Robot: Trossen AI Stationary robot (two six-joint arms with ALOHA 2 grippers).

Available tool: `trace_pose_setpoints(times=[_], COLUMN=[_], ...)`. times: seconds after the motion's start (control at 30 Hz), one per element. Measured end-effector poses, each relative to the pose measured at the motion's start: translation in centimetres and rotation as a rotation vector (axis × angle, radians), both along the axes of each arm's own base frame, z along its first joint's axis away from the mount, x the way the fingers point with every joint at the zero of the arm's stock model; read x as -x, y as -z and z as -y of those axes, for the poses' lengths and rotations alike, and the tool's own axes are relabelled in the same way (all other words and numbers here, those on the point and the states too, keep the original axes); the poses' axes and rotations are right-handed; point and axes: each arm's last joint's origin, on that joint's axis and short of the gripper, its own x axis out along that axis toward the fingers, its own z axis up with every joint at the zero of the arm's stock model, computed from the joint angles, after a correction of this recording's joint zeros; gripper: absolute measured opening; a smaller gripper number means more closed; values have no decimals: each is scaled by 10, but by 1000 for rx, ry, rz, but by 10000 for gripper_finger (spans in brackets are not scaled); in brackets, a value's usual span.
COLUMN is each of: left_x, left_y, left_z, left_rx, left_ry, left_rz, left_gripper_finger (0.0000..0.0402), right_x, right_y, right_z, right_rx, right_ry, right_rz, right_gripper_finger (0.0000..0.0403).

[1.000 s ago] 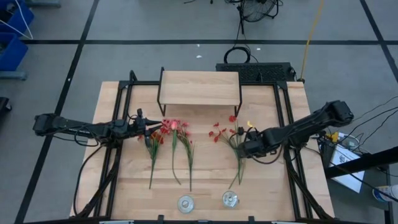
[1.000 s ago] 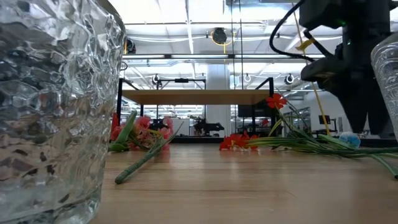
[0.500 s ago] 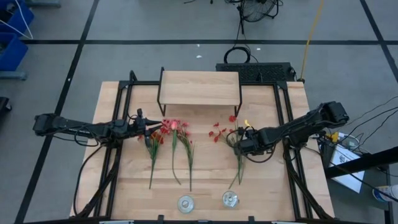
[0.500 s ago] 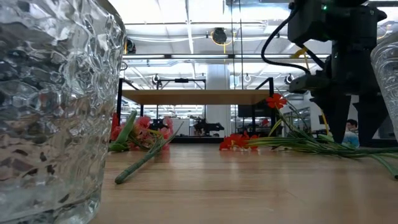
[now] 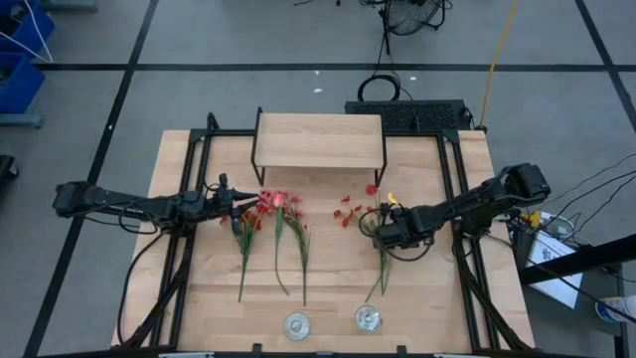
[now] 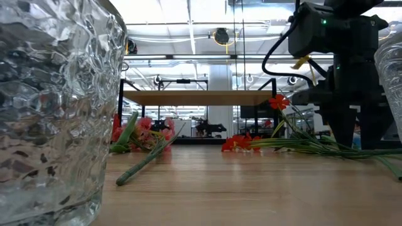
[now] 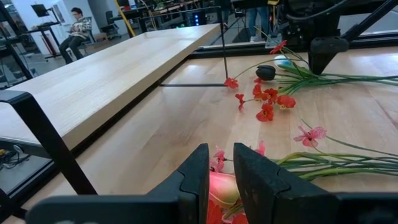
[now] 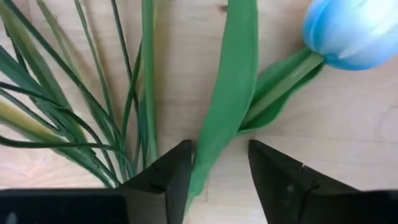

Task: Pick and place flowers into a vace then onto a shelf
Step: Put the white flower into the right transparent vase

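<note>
Two bunches of flowers lie flat on the tabletop. The left bunch (image 5: 273,224) has pink and red blossoms; the right bunch (image 5: 376,224) has red blossoms, thin green stalks and a blue tulip (image 8: 357,31). My left gripper (image 5: 254,206) reaches in level from the table's left and is part open at the left bunch's heads. My right gripper (image 5: 383,232) points down over the right bunch, open, with its fingers on either side of a broad green leaf (image 8: 227,106). The shelf (image 5: 320,139) stands behind the flowers. My left gripper has a pink blossom (image 7: 222,186) of the left bunch below and beyond its two fingers, coming level from the table's left. The blossom's stalk lies on the table; the fingers don't touch the blossom.
Two glass vases (image 5: 296,324) (image 5: 369,318) stand at the table's near edge; in the low view they fill the left (image 6: 56,107) and right edge (image 6: 392,75). Black frame rails (image 5: 457,189) run along both table sides. Bare wood lies between the bunches.
My right gripper has moved toward the table's left and come down over the right bunch, until its fingers stand among the stalks. The flowers have stayed where they were.
</note>
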Motion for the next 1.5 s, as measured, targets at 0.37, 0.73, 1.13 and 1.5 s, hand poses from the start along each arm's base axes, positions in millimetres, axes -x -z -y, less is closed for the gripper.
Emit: trace_pose_setpoints(times=[0.37, 0.73, 1.13, 1.5], left_x=[0, 0, 0, 0], left_y=[0, 0, 0, 0], left_z=[0, 0, 0, 0], left_rx=[0, 0, 0, 0], left_ry=[0, 0, 0, 0], left_rz=[0, 0, 0, 0], left_gripper_finger=[81, 81, 81, 81], right_x=[1, 13, 42, 39], right_y=[0, -31, -91, -141], right_z=[-1, -12, -30, -62], right_rx=[23, 103, 347, 568], right_ry=[-53, -143, -539, -1005], right_rz=[-1, 169, 559, 1066], right_gripper_finger=[11, 4, 1, 1])
